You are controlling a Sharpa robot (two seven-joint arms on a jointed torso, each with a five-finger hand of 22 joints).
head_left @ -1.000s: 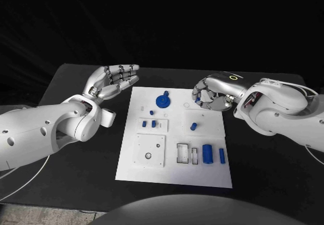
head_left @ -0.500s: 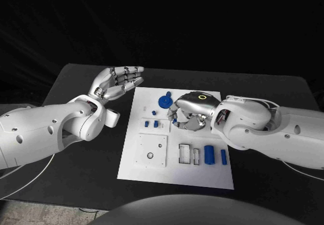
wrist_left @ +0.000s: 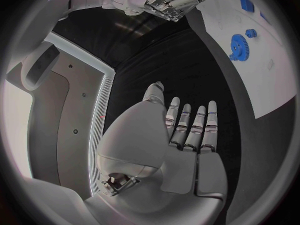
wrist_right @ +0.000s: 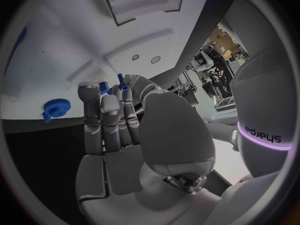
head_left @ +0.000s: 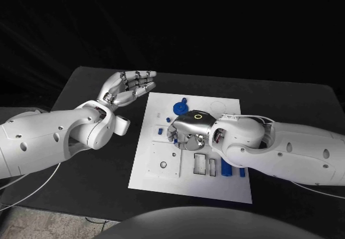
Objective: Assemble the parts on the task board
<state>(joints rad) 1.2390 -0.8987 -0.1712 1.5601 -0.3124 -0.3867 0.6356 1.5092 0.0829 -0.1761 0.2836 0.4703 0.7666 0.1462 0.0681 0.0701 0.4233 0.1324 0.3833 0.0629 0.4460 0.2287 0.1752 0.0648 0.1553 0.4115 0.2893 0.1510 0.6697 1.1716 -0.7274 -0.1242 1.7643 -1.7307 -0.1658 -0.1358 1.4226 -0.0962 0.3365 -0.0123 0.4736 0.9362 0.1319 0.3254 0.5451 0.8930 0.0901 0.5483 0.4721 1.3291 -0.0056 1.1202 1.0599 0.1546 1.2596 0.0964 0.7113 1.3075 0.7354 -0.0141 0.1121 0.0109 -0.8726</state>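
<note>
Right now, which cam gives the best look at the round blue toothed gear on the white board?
Left wrist view: the round blue toothed gear sits unobstructed on the white task board, teeth visible. Head view shows it small, just beyond the right hand. Right wrist view catches it edge-on, beside the fingers.

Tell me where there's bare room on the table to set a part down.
Bare black table lies on the left arm's side of the board, near the front edge, and beyond the board's far edge. The board's near strip, in front of the slots, is also bare. It is crowded mid-board, where the right hand hovers over the blue parts, beside the gear.
</note>
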